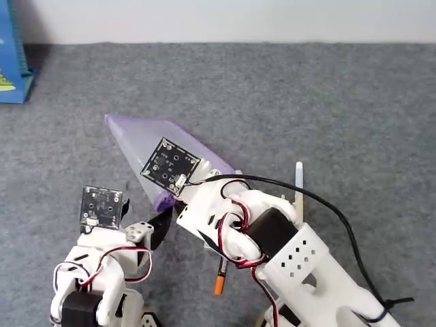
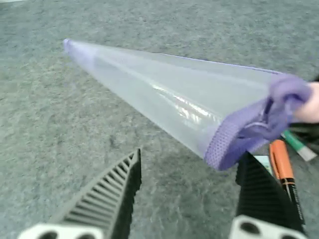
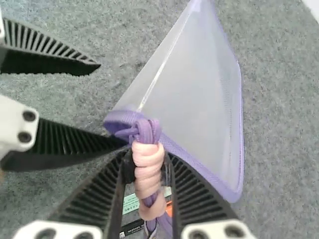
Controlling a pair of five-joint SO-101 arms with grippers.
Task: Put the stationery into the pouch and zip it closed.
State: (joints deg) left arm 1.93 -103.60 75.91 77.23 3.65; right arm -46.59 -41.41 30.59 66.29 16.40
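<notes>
The translucent purple pouch (image 1: 153, 144) lies on the grey carpet, its near corner drawn up. My right gripper (image 3: 147, 155) is shut on the pink zipper pull (image 3: 147, 167), which is knotted to the purple cord at that corner. In the left wrist view the pouch (image 2: 169, 94) stretches away as a cone, with the pull (image 2: 310, 102) at the frame edge. My left gripper (image 2: 192, 164) stands open just before the purple corner, touching nothing. Its fingers (image 3: 65, 144) show beside the right gripper. An orange pen (image 1: 219, 278) and a green-tipped pen (image 2: 299, 145) lie under the right arm.
A cream pen (image 1: 298, 189) lies on the carpet to the right of the right arm. A blue box (image 1: 12, 61) stands at the far left edge. Open carpet stretches behind and to the right of the pouch.
</notes>
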